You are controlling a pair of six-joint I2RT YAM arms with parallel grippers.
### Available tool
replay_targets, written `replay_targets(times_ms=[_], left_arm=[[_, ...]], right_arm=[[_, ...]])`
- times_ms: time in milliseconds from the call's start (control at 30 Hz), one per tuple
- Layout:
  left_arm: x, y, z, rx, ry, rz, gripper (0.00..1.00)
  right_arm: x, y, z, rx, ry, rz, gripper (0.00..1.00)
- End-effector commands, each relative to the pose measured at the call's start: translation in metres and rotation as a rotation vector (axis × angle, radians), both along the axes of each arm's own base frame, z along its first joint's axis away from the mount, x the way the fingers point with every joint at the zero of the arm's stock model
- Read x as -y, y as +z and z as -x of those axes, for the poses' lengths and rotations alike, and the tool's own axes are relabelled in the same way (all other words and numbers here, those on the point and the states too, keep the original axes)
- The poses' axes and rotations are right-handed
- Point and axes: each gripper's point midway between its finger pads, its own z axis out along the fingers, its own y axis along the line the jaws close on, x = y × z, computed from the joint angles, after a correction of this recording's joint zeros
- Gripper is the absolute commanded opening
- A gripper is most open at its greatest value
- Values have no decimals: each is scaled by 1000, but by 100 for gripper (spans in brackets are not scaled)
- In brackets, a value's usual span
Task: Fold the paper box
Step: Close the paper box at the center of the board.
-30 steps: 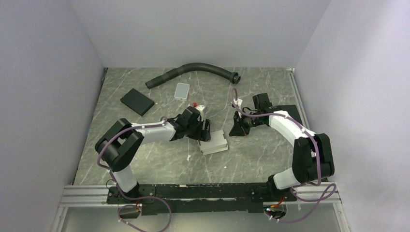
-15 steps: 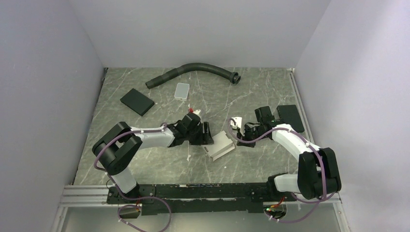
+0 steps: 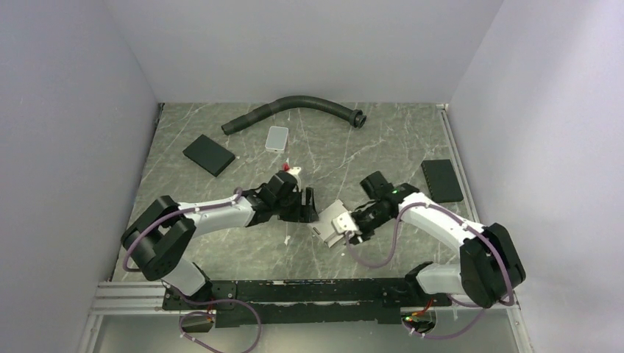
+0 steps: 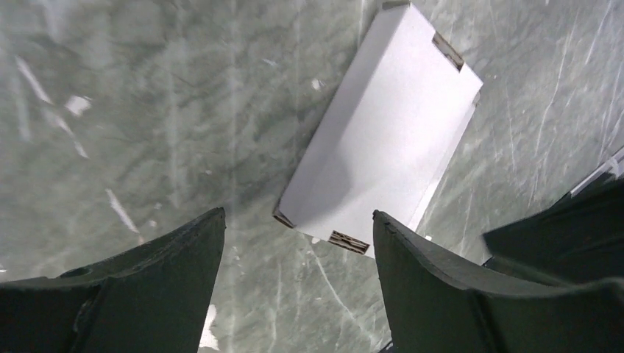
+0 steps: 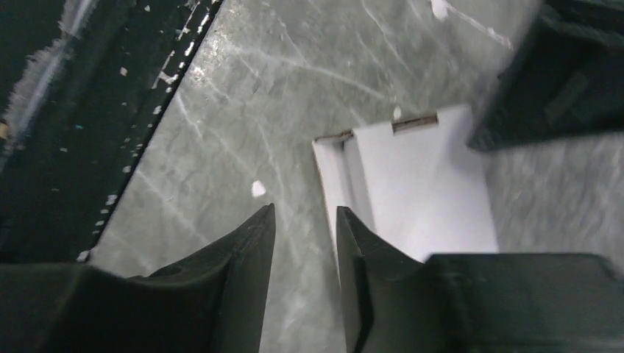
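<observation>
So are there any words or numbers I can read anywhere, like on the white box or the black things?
None: no text can be read in any view.
paper box: plain white, nothing printed on the faces that show.
grey tile: blank.
left black pad and right black pad: plain black, no marks visible.
hose: any marking is too small to tell.
</observation>
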Motion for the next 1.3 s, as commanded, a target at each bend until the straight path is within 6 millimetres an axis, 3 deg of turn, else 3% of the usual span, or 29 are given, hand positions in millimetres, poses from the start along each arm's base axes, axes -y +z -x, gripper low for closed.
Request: replay_targets(times_ms=[0,133,267,500,700,867,1267], left_arm=[[-16,16,-14,113,-76,5,80],[-7,23,-26,146,-152,132,80],[10,17,-28,111,-219,191,79],[20,-5,-23,32,-246,222,76],[16,-25,-15,-31,-233,199,68],[9,-39,-6,-70,-216,184,64],[8,-53,7,-126,-207,187,59]], right_arm=[[-33,1,-27,219,-3,34,45],[-46,3,-33,335,-8,62,63],[-46,-15,-25,408,52,111,80],[-42,-31,-14,454,108,140,81],[-47,-34,-27,520,35,134,81],[-55,-36,-26,540,27,124,79],[-66,-42,-19,483,-6,106,71]])
